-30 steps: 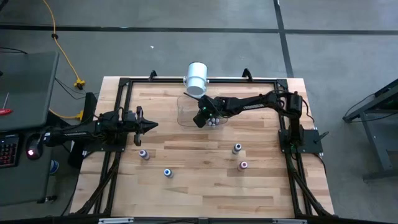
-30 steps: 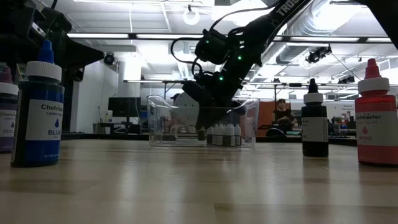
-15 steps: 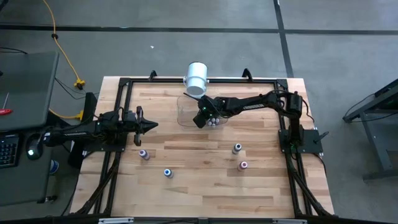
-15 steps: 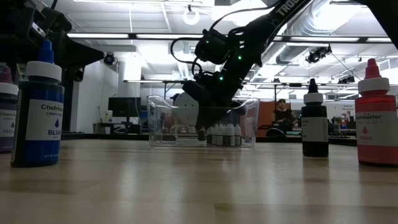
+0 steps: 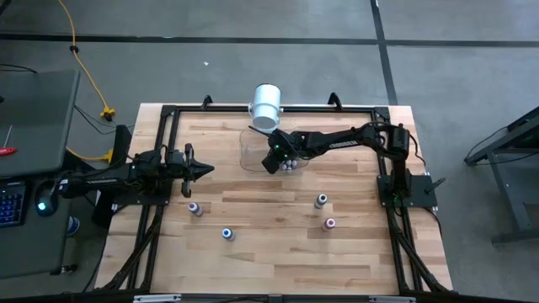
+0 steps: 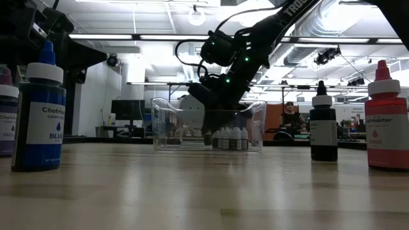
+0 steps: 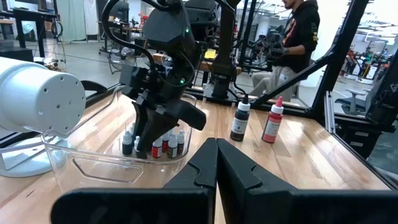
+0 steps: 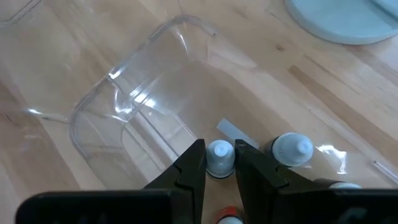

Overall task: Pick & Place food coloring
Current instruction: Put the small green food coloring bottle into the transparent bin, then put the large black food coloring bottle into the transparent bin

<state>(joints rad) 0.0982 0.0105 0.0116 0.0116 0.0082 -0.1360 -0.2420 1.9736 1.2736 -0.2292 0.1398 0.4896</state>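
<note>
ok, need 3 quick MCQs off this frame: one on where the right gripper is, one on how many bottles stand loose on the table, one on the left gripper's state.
1. Where is the right gripper?
A. Inside the clear tub
B. Over the pink bottle
C. Parked at the table's edge

2. How many bottles stand loose on the table outside the tub, in the high view?
A. Two
B. Four
C. Seven

3. The left gripper is:
A. Holding a bottle
B. Wide open
C. Shut and empty

Answers:
1. A: its fingers straddle a small white-capped bottle on the tub floor.
2. B: purple, blue, grey, pink.
3. C: fingers pressed together, nothing between them.
</note>
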